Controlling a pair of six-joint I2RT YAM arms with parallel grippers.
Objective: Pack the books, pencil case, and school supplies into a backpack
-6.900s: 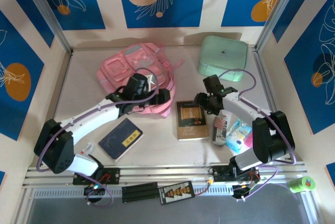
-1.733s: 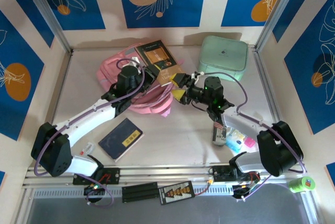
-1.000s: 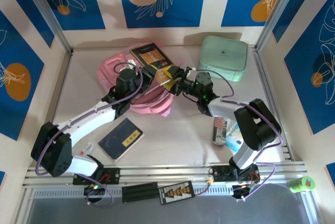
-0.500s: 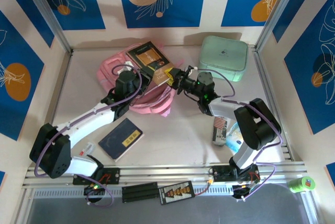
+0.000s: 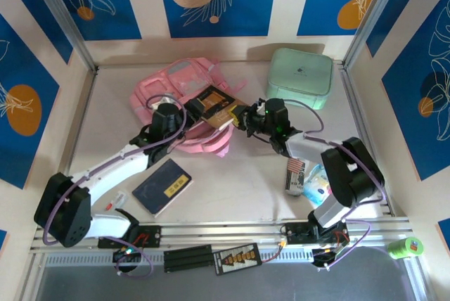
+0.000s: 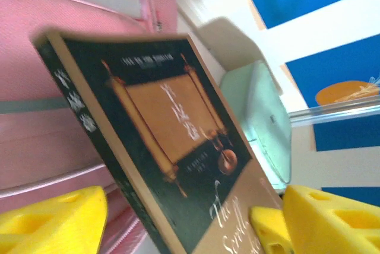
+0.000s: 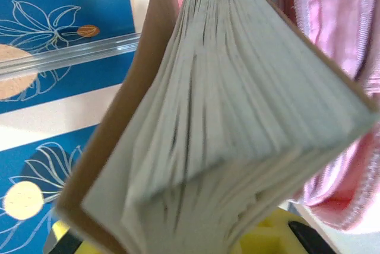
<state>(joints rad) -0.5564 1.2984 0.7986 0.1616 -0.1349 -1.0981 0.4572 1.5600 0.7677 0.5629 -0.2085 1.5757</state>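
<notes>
- Change: the dark brown and tan book point(image 5: 213, 104) sits lower and nearer than half a second ago. It is held tilted above the open top of the pink backpack point(image 5: 184, 79), no longer raised over its far edge.
- Left gripper point(image 6: 184, 206): fingers have sprung wide apart and hold nothing; the book's cover lies just beyond them.
- Right gripper point(image 5: 239, 114): clamped on the book's right corner.
- Judgement: insertion has not begun; the book is held by the right arm alone.
- Containers: the book is not yet in the backpack. The mint-green box point(image 5: 299, 77), far right, is closed.
- Outstanding: navy book point(image 5: 162, 186) on the table, near left; small supplies point(image 5: 309, 178), near right.
</notes>
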